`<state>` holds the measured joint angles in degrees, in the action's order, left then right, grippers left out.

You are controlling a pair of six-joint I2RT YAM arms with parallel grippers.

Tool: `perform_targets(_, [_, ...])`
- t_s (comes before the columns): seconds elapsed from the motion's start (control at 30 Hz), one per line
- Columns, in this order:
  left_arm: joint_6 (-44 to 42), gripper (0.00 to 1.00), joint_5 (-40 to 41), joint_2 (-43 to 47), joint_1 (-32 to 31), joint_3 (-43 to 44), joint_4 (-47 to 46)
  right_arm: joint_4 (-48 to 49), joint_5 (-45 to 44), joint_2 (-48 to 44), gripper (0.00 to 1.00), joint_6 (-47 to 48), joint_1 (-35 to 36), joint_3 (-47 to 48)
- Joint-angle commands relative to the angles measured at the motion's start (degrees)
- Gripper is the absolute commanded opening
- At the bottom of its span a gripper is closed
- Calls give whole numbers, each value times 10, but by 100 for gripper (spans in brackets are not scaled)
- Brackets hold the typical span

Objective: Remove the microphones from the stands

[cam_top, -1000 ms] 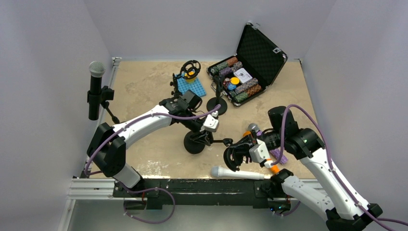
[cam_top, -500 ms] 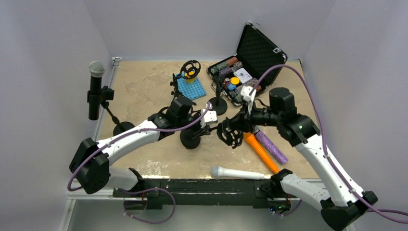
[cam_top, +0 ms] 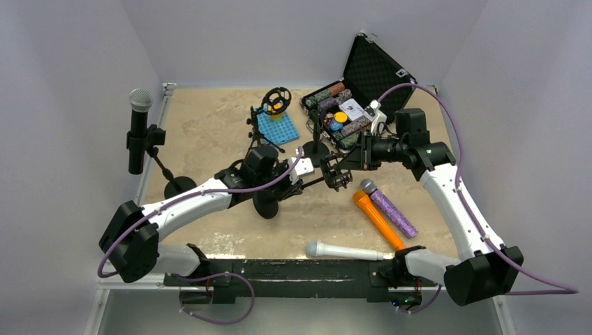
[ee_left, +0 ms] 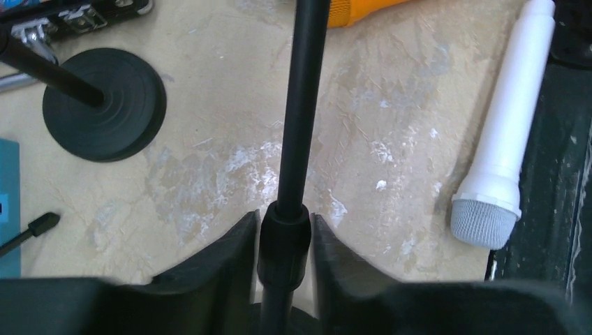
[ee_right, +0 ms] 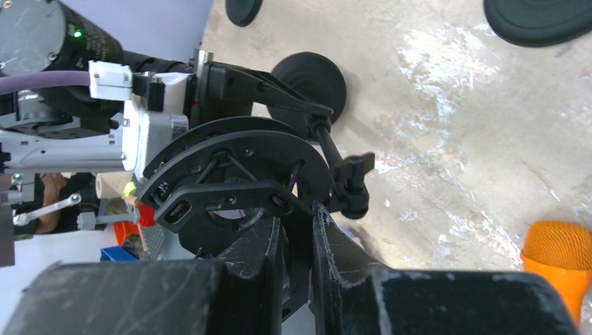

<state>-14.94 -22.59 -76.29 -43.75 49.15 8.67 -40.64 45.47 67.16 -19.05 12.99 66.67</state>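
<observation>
A black stand lies tilted across the table's middle, its round base point(cam_top: 266, 203) to the left and its ring-shaped shock mount point(cam_top: 336, 174) to the right. The mount's centre point(ee_right: 230, 174) holds no microphone. My left gripper point(cam_top: 292, 188) point(ee_left: 283, 241) is shut on the stand's pole point(ee_left: 301, 105), its fingers hugging the collar. My right gripper point(cam_top: 348, 167) point(ee_right: 299, 237) is shut on the rim of the mount. A black microphone point(cam_top: 139, 132) with a grey head sits upright in a second stand at the far left, away from both grippers.
Orange point(cam_top: 377, 218), purple point(cam_top: 392, 211) and white point(cam_top: 343, 250) microphones lie loose near the front right. An empty stand point(cam_top: 315, 150) and an open case of chips point(cam_top: 356, 105) are at the back, with a blue rack point(cam_top: 278, 128) and another mount point(cam_top: 277, 100).
My right gripper carried the mount from the front toward the back, swinging the stand round. The base slid a little left with my left arm. The orange and purple microphones are now uncovered.
</observation>
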Motion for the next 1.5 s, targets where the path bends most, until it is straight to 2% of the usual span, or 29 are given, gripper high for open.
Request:
perform_targets(0.0, [12, 70, -76, 39, 9, 20, 51, 26, 57, -26, 0, 61, -14, 5])
perform_targets(0.03, [4, 81, -90, 47, 9, 26, 65, 32, 74, -32, 0, 90, -14, -5])
perform_targets(0.1, [-32, 93, -115, 59, 11, 40, 96, 36, 106, -45, 0, 161, -11, -23])
perform_targets(0.23, [-93, 99, -189, 62, 38, 66, 156, 36, 154, -93, 0, 344, 0, -69])
perform_targets(0.37, [-110, 94, -337, 20, 83, 89, 176, -28, 214, -151, 0, 608, 13, -110])
perform_targets(0.43, [-156, 89, -382, -13, 82, 117, 222, -46, 218, -174, 0, 689, 19, -124])
perform_targets(0.53, [-204, 83, -419, -70, 73, 165, 297, -70, 209, -190, 0, 785, 38, -123])
perform_targets(0.63, [-310, 76, -428, -139, 55, 234, 444, -75, 195, -199, 0, 827, 55, -121])
perform_targets(0.7, [-341, 72, -425, -159, 50, 246, 471, -72, 188, -205, 0, 842, 63, -122])
perform_targets(0.83, [-360, 64, -382, -159, 46, 214, 447, -59, 180, -212, 0, 843, 68, -125])
perform_targets(0.9, [-356, 55, -357, -156, 46, 199, 428, -56, 177, -213, 0, 839, 68, -125])
perform_targets(1.0, [-293, 45, -315, -129, 47, 146, 311, -46, 173, -212, 0, 816, 68, -130])
perform_targets(1.03, [-275, 33, -302, -120, 46, 128, 271, -27, 171, -212, 0, 789, 68, -133])
perform_targets(1.07, [-245, 11, -284, -112, 44, 114, 228, -10, 170, -210, 0, 760, 67, -135])
perform_targets(1.1, [-207, 0, -262, -106, 43, 102, 187, 11, 164, -206, 0, 718, 68, -136])
perform_targets(1.2, [-111, 0, -178, -80, 34, 62, 74, 82, 129, -190, 0, 551, 66, -131])
perform_targets(1.27, [-53, 0, -69, -51, 16, 35, 6, 108, 85, -165, 0, 411, 65, -113])
perform_targets(1.33, [30, 0, 127, -26, -14, 20, -37, 89, 51, -116, 0, 300, 57, -75])
perform_targets(1.4, [73, 0, 193, -21, -34, 28, -20, 37, 51, -60, 0, 213, 45, -22])
perform_targets(1.47, [109, 0, 215, -24, -48, 32, -5, -22, 51, -3, 0, 123, 38, 27])
